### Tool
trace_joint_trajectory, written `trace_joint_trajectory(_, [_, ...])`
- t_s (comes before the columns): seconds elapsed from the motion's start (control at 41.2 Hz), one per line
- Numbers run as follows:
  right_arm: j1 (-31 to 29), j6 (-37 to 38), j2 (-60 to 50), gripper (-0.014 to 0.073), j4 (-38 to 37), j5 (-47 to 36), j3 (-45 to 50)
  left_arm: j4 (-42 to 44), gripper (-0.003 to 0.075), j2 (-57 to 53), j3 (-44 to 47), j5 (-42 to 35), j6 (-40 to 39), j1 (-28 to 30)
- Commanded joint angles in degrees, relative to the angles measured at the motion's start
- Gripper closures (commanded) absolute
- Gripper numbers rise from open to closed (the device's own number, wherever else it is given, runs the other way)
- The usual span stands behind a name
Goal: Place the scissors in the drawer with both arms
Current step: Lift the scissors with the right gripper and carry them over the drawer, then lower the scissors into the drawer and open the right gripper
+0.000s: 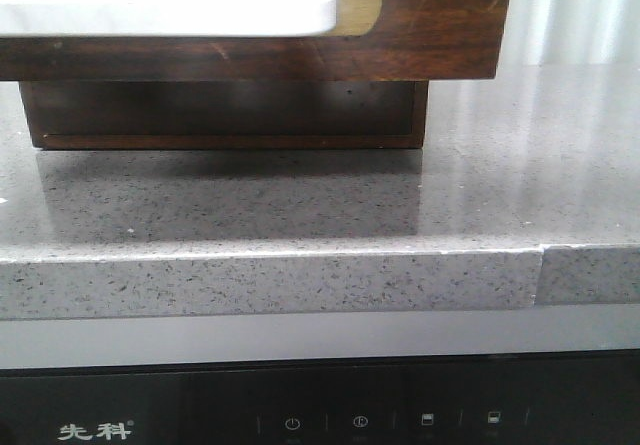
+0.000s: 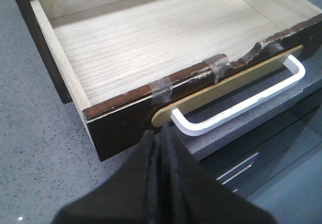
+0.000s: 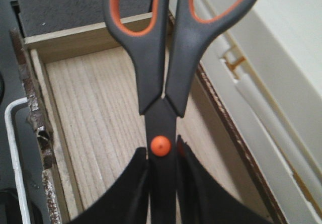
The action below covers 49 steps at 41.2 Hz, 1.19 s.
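The drawer [image 2: 151,48] stands pulled open, with a bare light wood floor inside. Its dark brown scratched front [image 1: 440,25] has a tan-rimmed slot and a white handle [image 1: 200,15]. My left gripper [image 2: 161,133] is shut and empty, its tips just in front of the drawer front, beside one end of the white handle [image 2: 241,105]. My right gripper [image 3: 162,156] is shut on the scissors [image 3: 161,73], gripping the dark blades just below the orange pivot. The grey, orange-lined loops point away from the fingers, above the drawer floor [image 3: 95,128]. Neither gripper shows in the front view.
The drawer's cabinet [image 1: 230,115] sits on a grey speckled counter [image 1: 300,215]. Below the counter's front edge is a black appliance panel [image 1: 350,415]. White rails [image 3: 261,108] run along one side of the drawer. Tape patches [image 2: 161,90] lie on the chipped front edge.
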Motion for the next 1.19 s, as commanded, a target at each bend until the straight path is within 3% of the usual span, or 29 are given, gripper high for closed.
trace_joint_trajectory(0.0, [1.4, -4.4, 0.1, 0.0489, 2.5, -1.7, -1.6, -0.8, 0.0741, 0.6, -1.6, -4.3, -0.5, -0.4])
trace_joint_trajectory(0.194, [2.4, -9.1, 5.2, 0.0489, 2.5, 0.6, -1.6, -0.8, 0.0741, 0.6, -1.6, -4.3, -0.5, -0.4])
trace_joint_trajectory(0.898, [2.4, -9.2, 16.7, 0.0488, 2.2, 1.4, -1.6, -0.8, 0.0741, 0.6, -1.6, -4.3, -0.5, -0.4])
trace_joint_trajectory(1.02, [2.4, -9.2, 17.2, 0.0449, 1.9, 1.7, -1.6, -0.8, 0.0741, 0.6, -1.6, -4.3, -0.5, -0.4])
trace_joint_trajectory(1.166, [2.4, -9.1, 17.2, 0.0312, 1.6, 1.7, -1.6, -0.8, 0.0741, 0.6, -1.6, -4.3, -0.5, -0.4])
